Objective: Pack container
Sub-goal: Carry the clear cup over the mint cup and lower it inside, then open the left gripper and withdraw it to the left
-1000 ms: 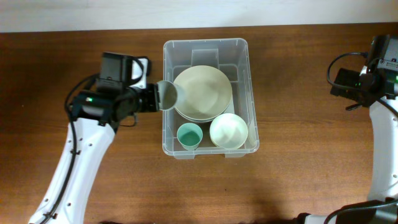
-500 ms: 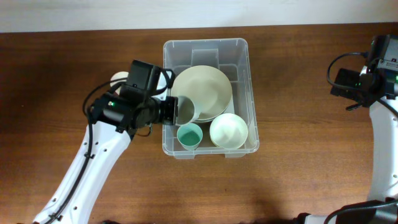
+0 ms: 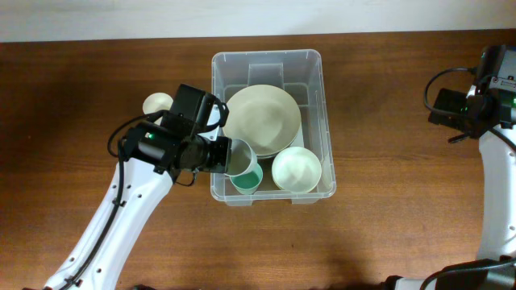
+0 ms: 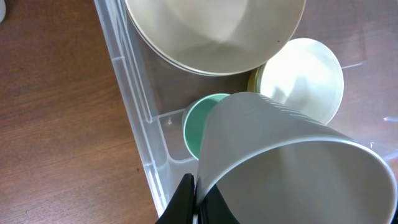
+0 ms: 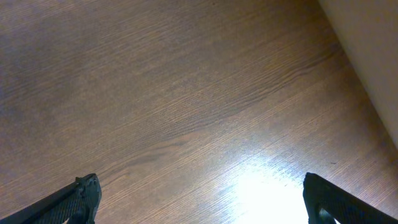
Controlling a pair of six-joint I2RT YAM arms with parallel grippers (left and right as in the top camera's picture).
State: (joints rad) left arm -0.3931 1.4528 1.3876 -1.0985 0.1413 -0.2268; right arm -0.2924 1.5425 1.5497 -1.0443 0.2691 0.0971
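Judged light, stiff, slick: grey cup (image 4: 292, 168), rim clamped in left gripper (image 4: 194, 198), above container (image 3: 266, 56) front-left corner; right gripper (image 5: 199, 196) fingers apart, well clear of container.

This looks to me like a robotics lab or a test room, not a home kitchen: a white left arm (image 3: 109, 216) and a white right arm (image 3: 493, 185) stand at a dark wooden table (image 3: 387, 121), with black camera housings and loose black cables (image 3: 451, 71) on them. The only household things are plain tableware, pale plates (image 3: 262, 119), a bowl (image 3: 297, 169), a grey cup (image 3: 239, 155) and a green cup, at a clear plastic container (image 3: 266, 58), and beyond the far edge of the table I see only a plain pale surface (image 3: 242, 16)
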